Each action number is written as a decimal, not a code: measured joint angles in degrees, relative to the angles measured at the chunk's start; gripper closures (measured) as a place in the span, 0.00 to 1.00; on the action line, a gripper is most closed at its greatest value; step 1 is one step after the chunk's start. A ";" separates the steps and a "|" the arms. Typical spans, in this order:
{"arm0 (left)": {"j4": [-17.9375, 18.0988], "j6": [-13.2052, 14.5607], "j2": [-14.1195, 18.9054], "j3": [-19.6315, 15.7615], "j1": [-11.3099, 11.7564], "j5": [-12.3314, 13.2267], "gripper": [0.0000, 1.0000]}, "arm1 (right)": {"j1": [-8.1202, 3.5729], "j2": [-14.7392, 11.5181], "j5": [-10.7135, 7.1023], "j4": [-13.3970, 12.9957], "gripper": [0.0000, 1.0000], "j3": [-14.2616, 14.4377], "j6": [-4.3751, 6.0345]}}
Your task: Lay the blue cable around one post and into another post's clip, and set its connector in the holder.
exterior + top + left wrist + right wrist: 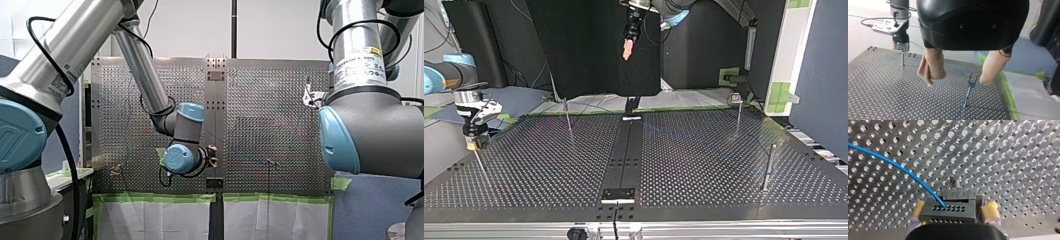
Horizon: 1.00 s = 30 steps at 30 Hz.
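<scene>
The blue cable (898,167) crosses the perforated table (885,95) and ends in its connector (948,211). My right gripper (954,212) clamps the connector between its yellow pads, right over the metal holder (960,193). I can't tell whether the connector is touching the holder or just short of seating.

In the left wrist view the cable meets the top of the clip post (971,80) and carries on toward the right gripper, so I judge the clip step done. The wrap around the other post I can't make out.

My left gripper (957,82) hangs above the table, fingers wide, holding nothing. What's left, as I read it, is seating the connector and letting go.
</scene>
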 joint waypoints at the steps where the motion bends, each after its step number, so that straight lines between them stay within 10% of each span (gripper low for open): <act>1: 0.65 0.05 -0.03 0.00 0.18 -0.02 0.00 | 0.00 0.00 0.00 0.00 0.00 0.00 0.00; 19: 10.76 6.04 -0.07 0.01 3.49 -6.20 0.00 | 0.00 0.00 0.00 0.00 0.00 0.00 0.00; 30: 16.76 10.25 -0.07 -0.32 4.57 -5.44 0.00 | 0.00 0.00 0.00 0.00 0.00 0.00 0.00</act>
